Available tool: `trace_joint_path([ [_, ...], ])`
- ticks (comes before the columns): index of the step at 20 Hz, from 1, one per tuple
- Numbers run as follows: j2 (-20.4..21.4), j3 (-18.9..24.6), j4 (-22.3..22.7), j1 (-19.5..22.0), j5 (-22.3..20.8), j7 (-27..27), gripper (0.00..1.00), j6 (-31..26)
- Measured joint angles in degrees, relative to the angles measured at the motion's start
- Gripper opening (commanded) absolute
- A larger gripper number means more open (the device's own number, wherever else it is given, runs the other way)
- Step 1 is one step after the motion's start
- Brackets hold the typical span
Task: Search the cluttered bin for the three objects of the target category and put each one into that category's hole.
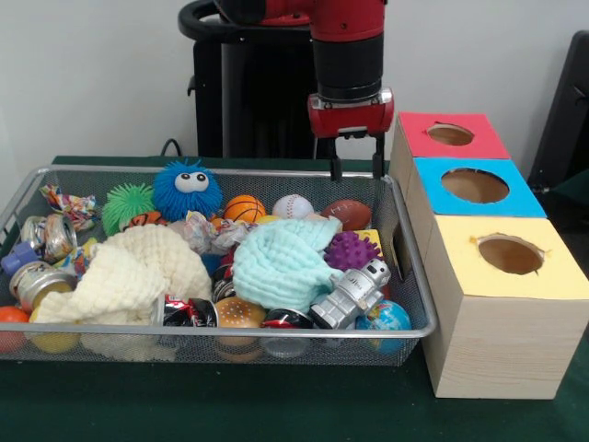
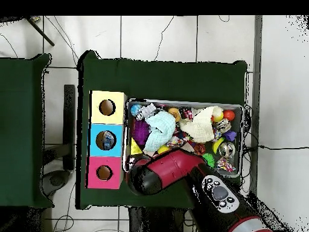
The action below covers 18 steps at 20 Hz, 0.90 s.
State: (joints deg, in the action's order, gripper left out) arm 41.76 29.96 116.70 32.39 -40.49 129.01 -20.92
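above bin (image 1: 405, 276) far corner, claw (image 1: 356, 168) released, empty; beside it three boxes, one hole each.

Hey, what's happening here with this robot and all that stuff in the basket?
A red robot arm is sorting toys from a wire bin into three boxes with holes: red box, blue box, yellow box. Right now its gripper hangs open and empty above the bin's far corner beside the boxes, over a football. The bin is full of balls, cloths, cans and a toy robot.
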Motion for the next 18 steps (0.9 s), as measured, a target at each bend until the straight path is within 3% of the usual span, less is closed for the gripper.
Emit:
trace_joint_path([
  [7, -0.35, 0.01, 2.07, 4.43, -0.01, 0.0, 1.0, 0.0],
  [18, -0.35, 0.41, 3.05, 5.9, -0.74, 0.0, 1.0, 0.0],
])
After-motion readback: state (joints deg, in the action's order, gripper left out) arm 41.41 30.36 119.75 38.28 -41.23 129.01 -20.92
